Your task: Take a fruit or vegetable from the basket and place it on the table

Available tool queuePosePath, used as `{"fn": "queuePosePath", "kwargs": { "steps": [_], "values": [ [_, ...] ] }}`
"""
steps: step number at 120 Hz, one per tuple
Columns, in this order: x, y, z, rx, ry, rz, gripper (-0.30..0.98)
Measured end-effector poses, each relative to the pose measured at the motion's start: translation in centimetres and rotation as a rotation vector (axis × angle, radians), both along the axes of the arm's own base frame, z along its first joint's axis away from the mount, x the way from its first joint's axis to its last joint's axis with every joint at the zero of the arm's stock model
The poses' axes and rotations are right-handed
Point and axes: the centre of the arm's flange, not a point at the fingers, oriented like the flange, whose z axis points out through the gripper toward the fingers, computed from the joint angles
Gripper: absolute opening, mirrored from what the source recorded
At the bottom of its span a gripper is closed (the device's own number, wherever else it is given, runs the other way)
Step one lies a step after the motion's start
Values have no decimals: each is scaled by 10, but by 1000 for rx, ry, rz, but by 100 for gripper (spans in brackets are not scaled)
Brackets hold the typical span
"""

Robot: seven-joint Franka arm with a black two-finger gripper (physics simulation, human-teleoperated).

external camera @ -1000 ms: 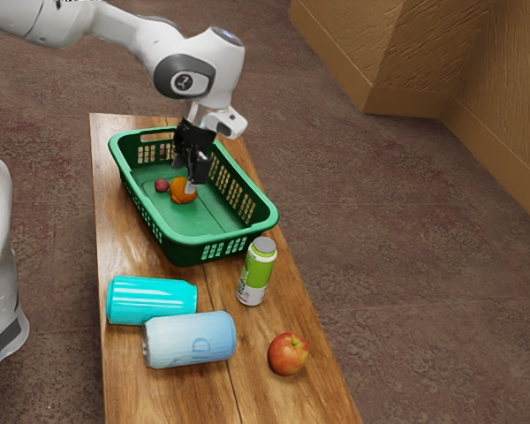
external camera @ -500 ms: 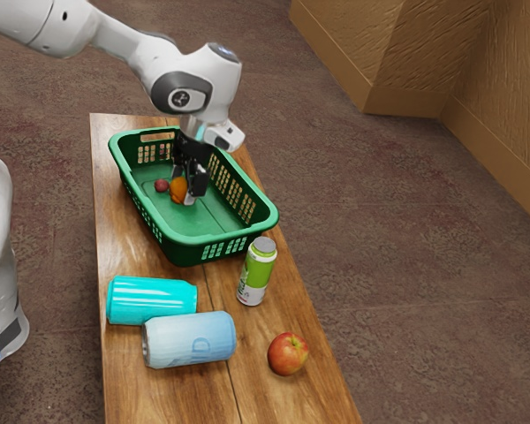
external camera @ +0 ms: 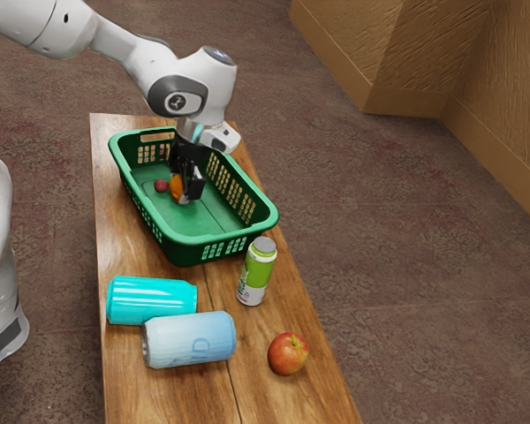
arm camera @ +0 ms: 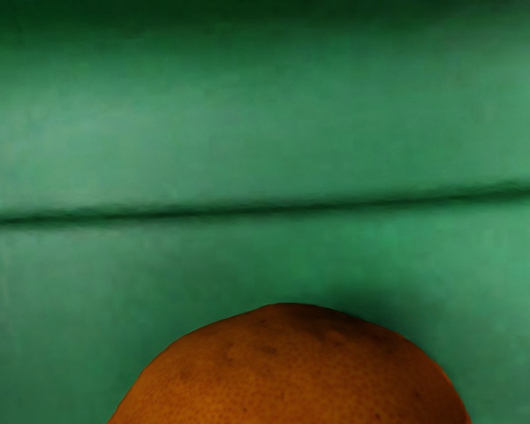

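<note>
In the exterior view my black gripper (external camera: 186,184) is low inside the green basket (external camera: 186,239), right at the orange (external camera: 176,187). It hides part of the fruit, and whether it holds the orange cannot be made out. The orange is at the basket's floor. A small dark red fruit (external camera: 162,185) lies beside it, toward the exterior view's left. The wrist view has the rounded top of the orange (arm camera: 291,375) close under my hand, over the green basket floor (arm camera: 265,132).
On the wooden table (external camera: 132,380) outside the basket are a turquoise can (external camera: 150,301) and a pale blue can (external camera: 190,339), both lying down. A green and white bottle (external camera: 258,272) stands by the basket's near corner, and a red apple (external camera: 288,353) lies farther from the basket.
My hand has come down and shifted slightly toward the exterior view's left, now covering more of the orange. The fruits, cans, bottle and basket have not visibly moved.
</note>
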Motion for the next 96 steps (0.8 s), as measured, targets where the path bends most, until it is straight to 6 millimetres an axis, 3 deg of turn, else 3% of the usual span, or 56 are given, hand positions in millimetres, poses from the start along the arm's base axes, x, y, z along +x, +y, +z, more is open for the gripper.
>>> {"fn": "queuePosePath", "kwargs": {
  "steps": [50,96],
  "values": [
    [15,-6,16,66,-94,-11,25],
    [32,-30,72,53,-95,-1,24]
  ]
}}
